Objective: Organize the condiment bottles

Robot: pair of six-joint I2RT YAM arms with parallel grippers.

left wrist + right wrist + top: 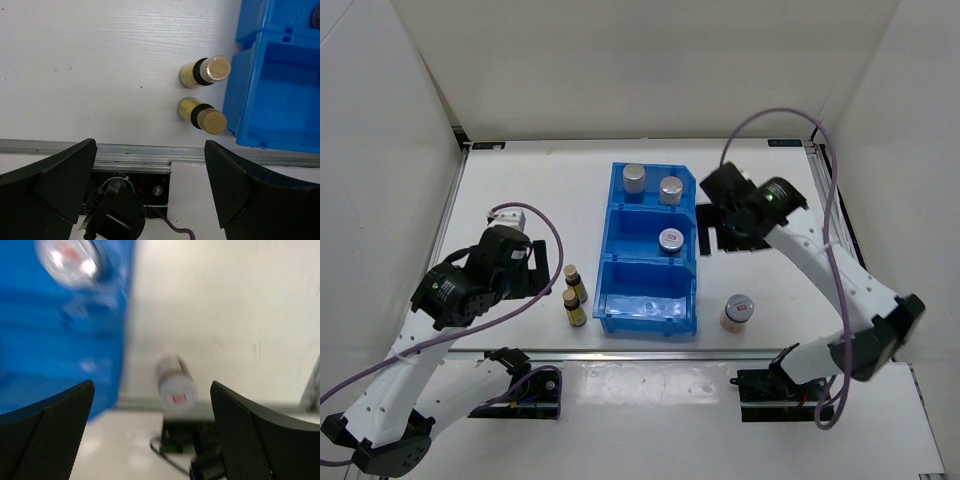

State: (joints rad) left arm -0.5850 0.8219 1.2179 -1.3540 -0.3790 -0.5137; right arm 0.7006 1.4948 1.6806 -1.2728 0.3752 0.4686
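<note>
The left gripper [150, 167] stands wide open with nothing between its black, angular fingers, hovering over the table's near edge just beside 2 amber bottles. The right gripper [151, 390] is likewise spread wide and holds nothing; it hangs beside the right wall of the blue bin [608, 215].

The right wrist view is smeared by blur. Only a red-marked pale jar on the table and a bright lid inside the blue plastic can be made out, and no print is readable. Both wrist views cut their fingers off at the frame edges. From above, the containers in the bin show little more than their tops.

The near amber bottle [202, 116] and the far amber bottle [205, 72] stand upright on the table, close together and just left of the bin. They have yellow-labelled bodies, dark necks and flat tan caps. 2 silver-topped cylinders [634, 178] [671, 189] stand side by side in the far compartment. 1 white jar [670, 240] sits in the middle compartment, and the other jar [737, 311] stands on the table right of the bin, its lid marked red.

The table [100, 60] is white with a faint grain and has a metal rail [140, 151] along its near edge. The bin is glossy moulded plastic.
</note>
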